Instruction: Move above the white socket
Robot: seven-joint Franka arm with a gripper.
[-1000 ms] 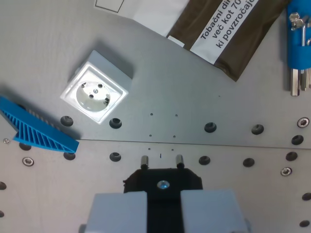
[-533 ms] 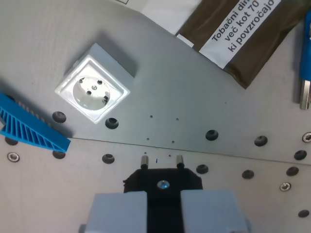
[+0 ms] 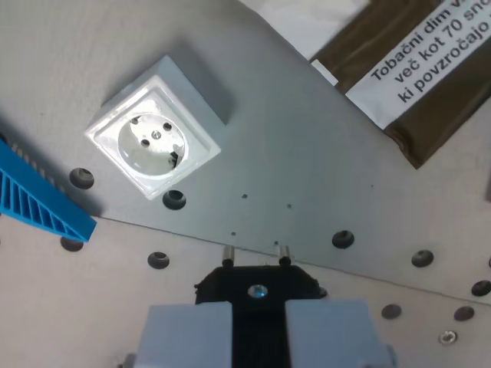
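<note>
Seen at the bottom middle of the wrist view: the tool, its two pale grey fingers closed on a black two-pin plug, metal pins pointing up the picture toward the bare metal beyond. Resting on the grey perforated metal counter, toward the wrist view's left and upper half: the square white plastic wall socket, turned diamond-wise, round recess with two pin holes and a centre screw facing the camera. Well apart from the plug pins, up and to the left of them in this view, so not yet under the tool. Just beside the socket's lower corner, a round hole in the counter. At the left edge, a blue ribbed plastic wedge, near the socket but apparently not touching it. At the top right corner, a brown packet with a white printed label, well apart from the socket. Likely handling of the socket: a rigid, hard-shelled moulded box, light, glossy and therefore a little slippery on its faces, possibly fixed to the counter though not clear from here; no grasp called for, only hovering above. If ever gripped, best across two opposite flat side walls, not the rim of the recess. Remaining, by judgement: travel up and leftward until the pins stand over the recess.
</note>
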